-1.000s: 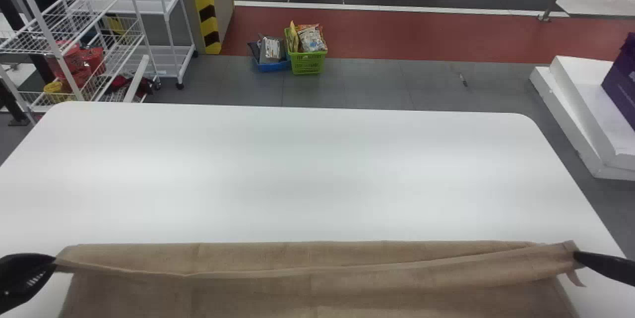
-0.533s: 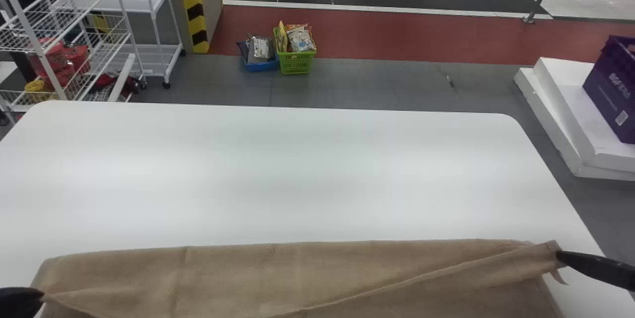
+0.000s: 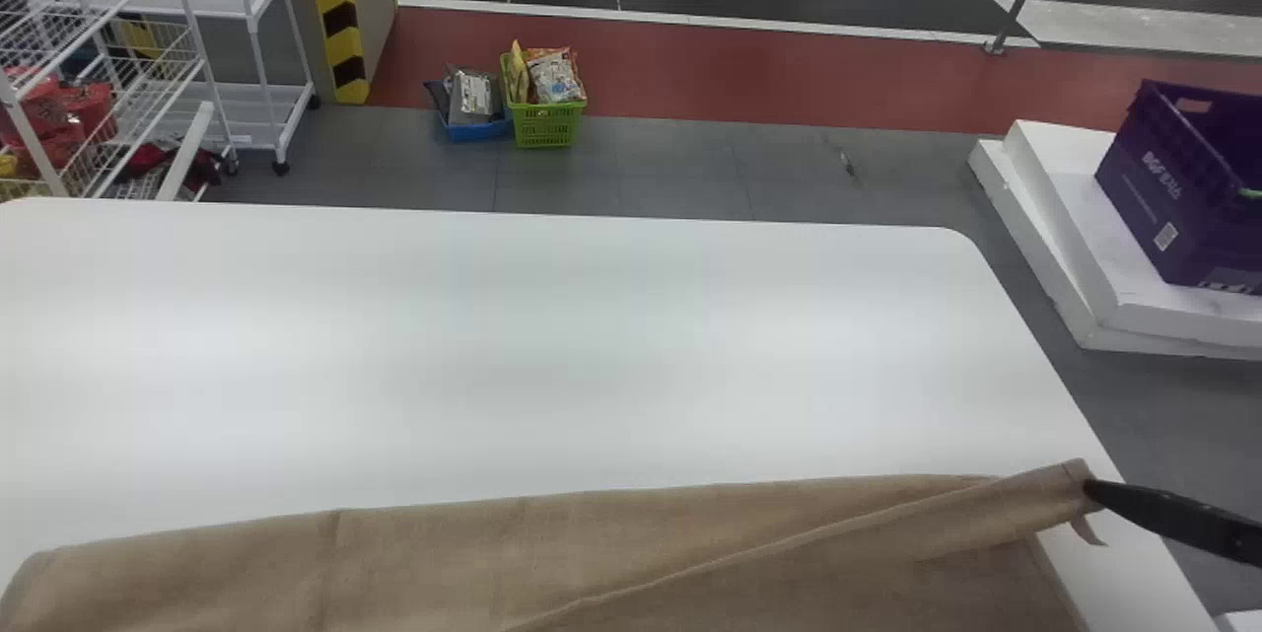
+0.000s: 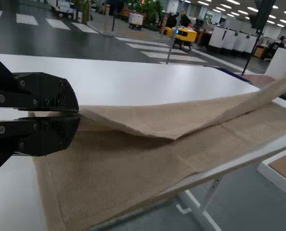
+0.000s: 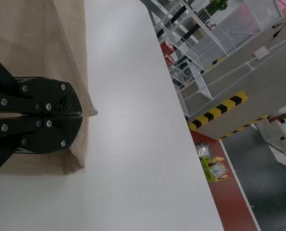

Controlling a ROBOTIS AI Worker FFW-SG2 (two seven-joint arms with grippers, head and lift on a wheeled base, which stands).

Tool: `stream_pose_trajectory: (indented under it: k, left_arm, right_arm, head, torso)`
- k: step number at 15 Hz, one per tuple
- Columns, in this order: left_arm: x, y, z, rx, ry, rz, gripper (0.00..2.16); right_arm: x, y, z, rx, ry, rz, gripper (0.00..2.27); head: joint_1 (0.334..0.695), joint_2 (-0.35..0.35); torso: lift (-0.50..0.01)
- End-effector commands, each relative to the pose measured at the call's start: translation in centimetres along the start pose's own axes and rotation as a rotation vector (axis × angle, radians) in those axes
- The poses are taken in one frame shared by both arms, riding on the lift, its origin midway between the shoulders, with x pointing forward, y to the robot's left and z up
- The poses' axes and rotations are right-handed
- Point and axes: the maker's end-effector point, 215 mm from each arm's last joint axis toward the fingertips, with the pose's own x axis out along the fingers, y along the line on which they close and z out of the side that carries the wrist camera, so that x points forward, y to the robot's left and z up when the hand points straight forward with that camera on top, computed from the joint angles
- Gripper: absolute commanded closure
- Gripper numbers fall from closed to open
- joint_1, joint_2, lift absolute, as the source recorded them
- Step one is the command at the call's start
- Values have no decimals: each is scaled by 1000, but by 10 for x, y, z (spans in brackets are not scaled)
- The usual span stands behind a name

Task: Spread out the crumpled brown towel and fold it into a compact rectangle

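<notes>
Towel (image 3: 690, 543): woven cloth, matt, slightly rough; surface (image 3: 552, 346): smooth, white, soft sheen; right end effector (image 3: 1092, 491): matt black; left end effector (image 4: 79, 114): matt black, ridged, shiny metal screws; green basket (image 3: 545, 124): plastic.

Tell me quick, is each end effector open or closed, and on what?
Left end effector: closed, holding an edge of the towel.
Right end effector: closed, holding the towel near a corner.

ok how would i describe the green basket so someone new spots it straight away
Look past the white table to the red strip of floor. At its near edge stands a green basket with slotted sides, filled with packets; the container just left of it is blue and lower.
</notes>
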Motion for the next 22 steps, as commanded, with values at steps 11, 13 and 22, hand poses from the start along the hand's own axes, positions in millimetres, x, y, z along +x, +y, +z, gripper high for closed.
stream_pose_trajectory:
  k: [11, 13, 22]
  left_arm:
    - [-2, -13, 20, 62, -37, -28, 1062]
    - [0, -13, 21, 64, -41, -26, 1062]
    - [14, -19, 32, 60, -83, -38, 1062]
  right_arm:
    - [-17, 5, 3, 4, -25, -7, 1106]
    - [-19, 4, -1, 2, -20, -11, 1106]
    - [-9, -11, -28, -351, 88, -62, 1099]
  head:
    - [695, -191]
    - [695, -203]
    - [695, -251]
  torso:
    - [-127]
    - [-127]
    - [-127]
